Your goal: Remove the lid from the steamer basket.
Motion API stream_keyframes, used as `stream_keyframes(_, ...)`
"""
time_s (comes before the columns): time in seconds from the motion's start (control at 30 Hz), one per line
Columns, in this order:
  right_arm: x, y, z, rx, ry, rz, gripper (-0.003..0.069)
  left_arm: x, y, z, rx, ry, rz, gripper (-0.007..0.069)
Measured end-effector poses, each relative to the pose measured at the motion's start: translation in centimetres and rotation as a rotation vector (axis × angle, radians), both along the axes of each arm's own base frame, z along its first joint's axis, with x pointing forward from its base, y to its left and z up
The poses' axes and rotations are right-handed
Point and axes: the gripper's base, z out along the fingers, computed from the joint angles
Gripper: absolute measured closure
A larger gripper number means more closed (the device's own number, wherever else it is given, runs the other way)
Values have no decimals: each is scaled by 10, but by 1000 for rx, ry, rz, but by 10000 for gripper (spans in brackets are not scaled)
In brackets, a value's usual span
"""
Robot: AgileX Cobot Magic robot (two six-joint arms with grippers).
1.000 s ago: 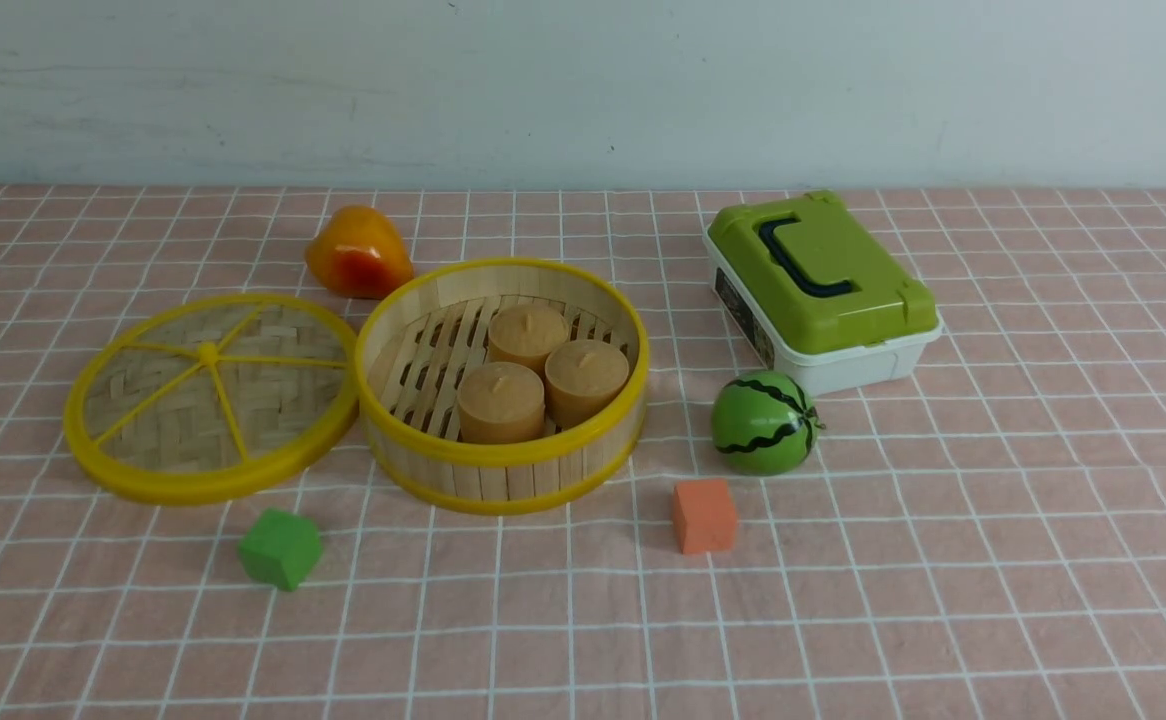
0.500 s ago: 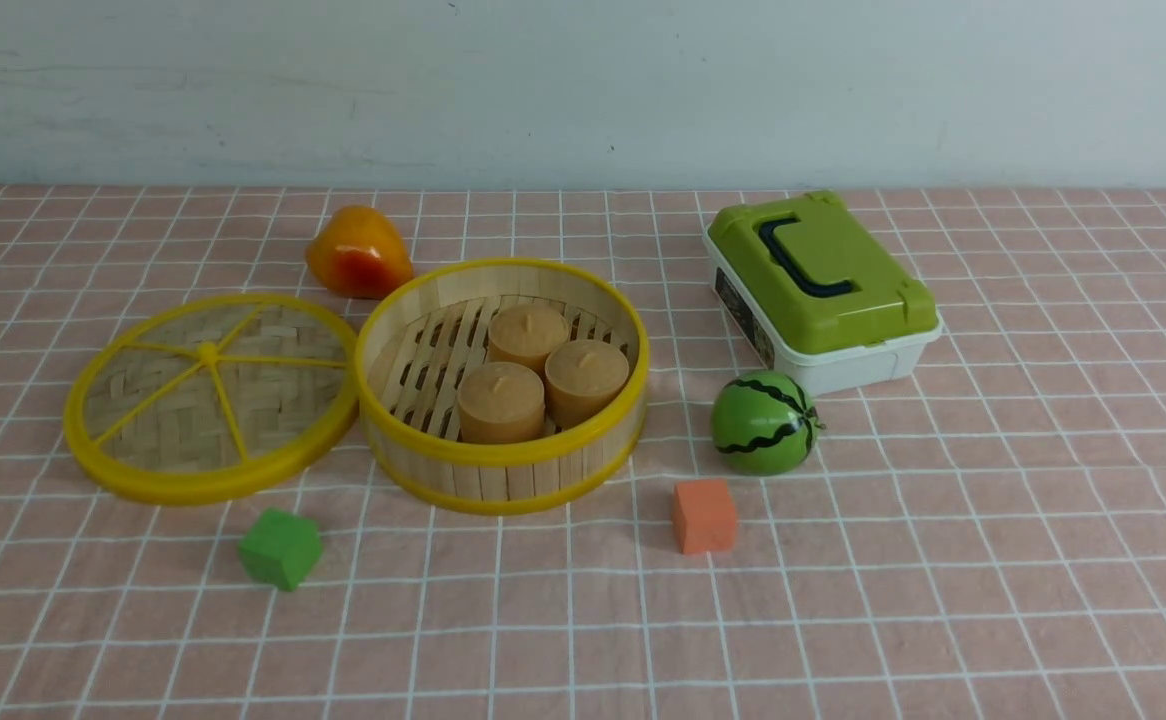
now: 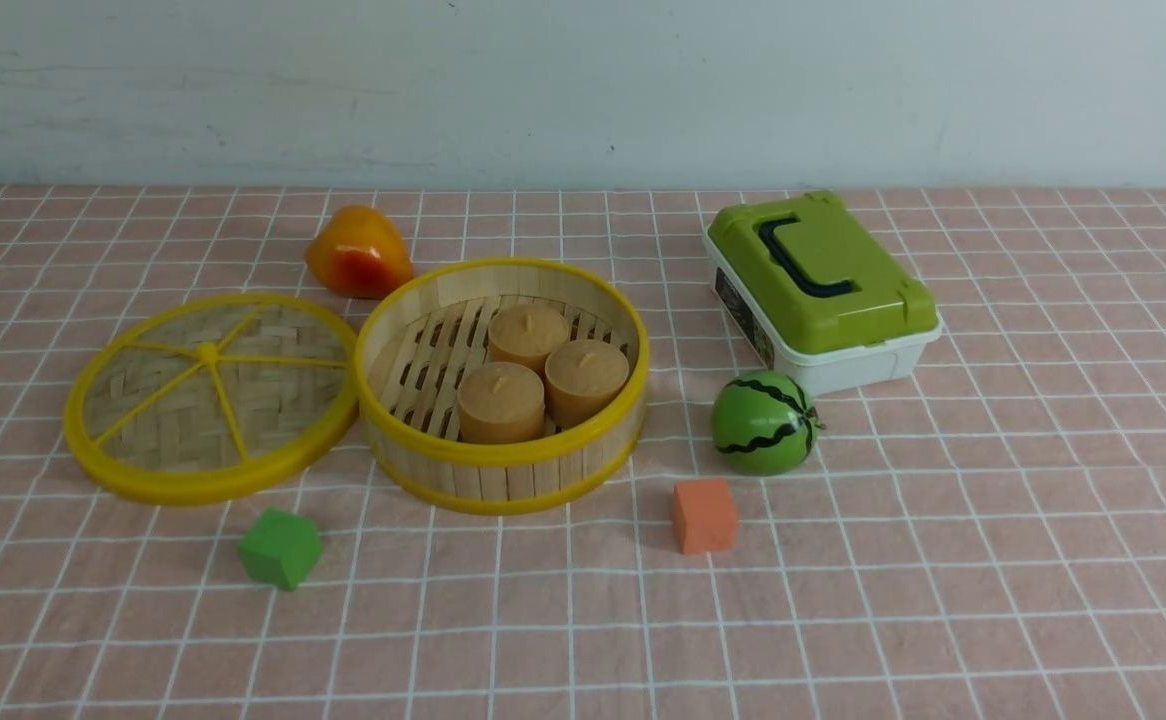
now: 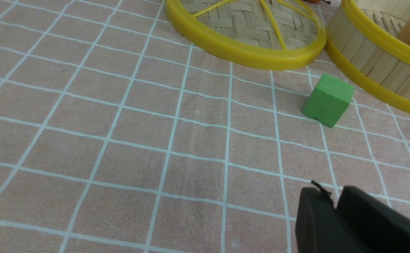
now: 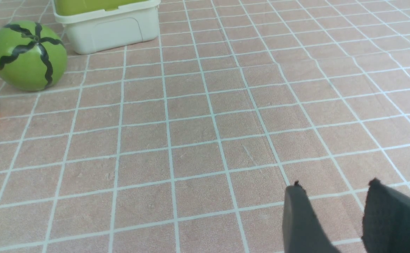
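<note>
Lid (image 3: 211, 396): it lies flat on the checked tablecloth (image 3: 943, 560), on the robot's left of the steamer basket (image 3: 503, 385). Its yellow rim touches the basket wall or stands just beside it; I cannot tell which. The woven bamboo and the yellow spokes face up.
Steamer basket: it is uncovered and stands upright near the middle of the cloth. Three tan round cakes (image 3: 539, 370) stand close together inside, on the slatted floor.
Left gripper (image 4: 333, 207): it shows only in the left wrist view, low over bare cloth. The two black fingers (image 4: 314, 221) are almost together, with only a thin gap between them, and nothing is between them. The green cube (image 4: 328, 99) lies ahead of it, well apart.
Right gripper (image 5: 333, 196): it shows only in the right wrist view. Its dark fingers (image 5: 301, 221) stand clearly apart over bare cloth and they hold nothing.
Green cube: on the cloth, near the front edge of the lid and not touching it.
Orange cube (image 3: 704, 515): in front of the toy watermelon (image 3: 764, 422), a little apart.
Toy watermelon: between the basket and the white box with green lid (image 3: 821, 290), near the front corner of the box.
Orange-yellow toy fruit (image 3: 357, 252): behind the lid and the basket, just beside the back rim of the basket.
</note>
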Motion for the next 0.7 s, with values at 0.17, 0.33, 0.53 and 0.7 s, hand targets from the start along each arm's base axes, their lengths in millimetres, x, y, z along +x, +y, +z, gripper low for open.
stream_keyframes(0.17, 0, 0, 0, 0, 0, 0, 418, 0, 0, 0, 0, 0, 0, 531)
stream_keyframes(0.33, 0, 0, 0, 0, 0, 0, 418, 0, 0, 0, 0, 0, 0, 529)
stream_keyframes(0.53, 0, 0, 0, 0, 0, 0, 418, 0, 0, 0, 0, 0, 0, 521)
stream_keyframes(0.7, 0, 0, 0, 0, 0, 0, 418, 0, 0, 0, 0, 0, 0, 515)
